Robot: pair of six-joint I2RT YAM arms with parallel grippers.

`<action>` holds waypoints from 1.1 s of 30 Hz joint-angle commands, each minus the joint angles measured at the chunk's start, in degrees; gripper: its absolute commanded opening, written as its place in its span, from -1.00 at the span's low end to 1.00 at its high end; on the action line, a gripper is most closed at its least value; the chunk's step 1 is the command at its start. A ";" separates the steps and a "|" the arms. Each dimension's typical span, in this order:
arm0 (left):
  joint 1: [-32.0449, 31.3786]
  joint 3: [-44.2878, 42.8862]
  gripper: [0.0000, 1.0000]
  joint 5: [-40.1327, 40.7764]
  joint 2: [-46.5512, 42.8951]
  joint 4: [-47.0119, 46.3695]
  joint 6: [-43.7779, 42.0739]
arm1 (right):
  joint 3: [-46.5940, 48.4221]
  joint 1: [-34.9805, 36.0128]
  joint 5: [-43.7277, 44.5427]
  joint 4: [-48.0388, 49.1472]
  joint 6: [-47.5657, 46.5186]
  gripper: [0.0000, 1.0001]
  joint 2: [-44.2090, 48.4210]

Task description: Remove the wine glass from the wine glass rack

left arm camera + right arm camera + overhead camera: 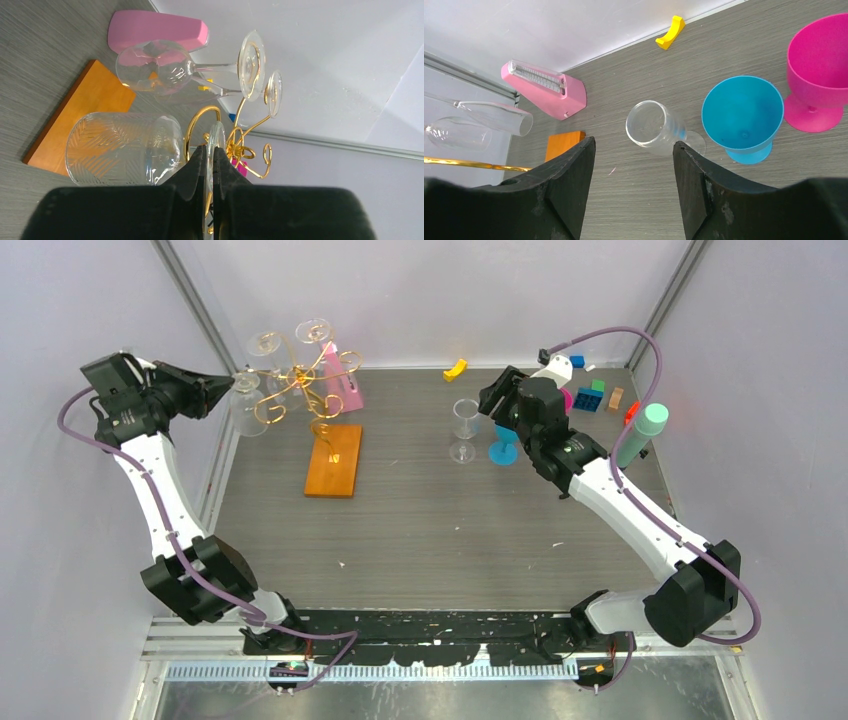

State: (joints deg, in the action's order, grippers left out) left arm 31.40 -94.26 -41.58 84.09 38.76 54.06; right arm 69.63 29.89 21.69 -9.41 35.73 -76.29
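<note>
Left end effector [210,149] tight on wine glass [125,150], arm outstretched to rack [245,142]; right end effector [634,145] apart.

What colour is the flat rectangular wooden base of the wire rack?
Orange base; top external view shows it best.

A grey wood-grain desk [440,530] carries a curly gold wire wine glass rack [322,426] on its flat orange wooden base [334,461]. The clear wine glass [125,148] by the black left gripper [210,151] bears fine etched fan-like lines. Brighter pieces stand about: a pink wedge-shaped box [549,90], a blue plastic goblet [744,112], a magenta plastic goblet [819,65] and a small yellow curved block [670,33].
</note>
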 commanded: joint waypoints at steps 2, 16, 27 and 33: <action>0.30 -1.51 -1.00 1.71 -2.75 -7.14 2.63 | 0.98 -0.34 1.05 2.64 0.58 0.27 1.12; 0.42 1.82 -1.00 0.95 -1.12 -23.66 14.05 | 0.18 -0.94 1.22 2.96 0.98 0.26 1.67; 0.37 1.16 -1.00 2.93 -2.79 -18.37 11.43 | 0.59 -1.28 1.20 3.09 1.19 0.26 0.94; 0.41 0.36 -1.00 5.15 -2.39 -19.84 12.30 | 0.51 -1.45 1.25 3.09 1.23 0.25 0.96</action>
State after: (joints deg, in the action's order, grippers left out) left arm 31.53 -90.85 -37.10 84.14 25.28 65.28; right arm 69.52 28.75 21.74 -9.41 36.38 -76.27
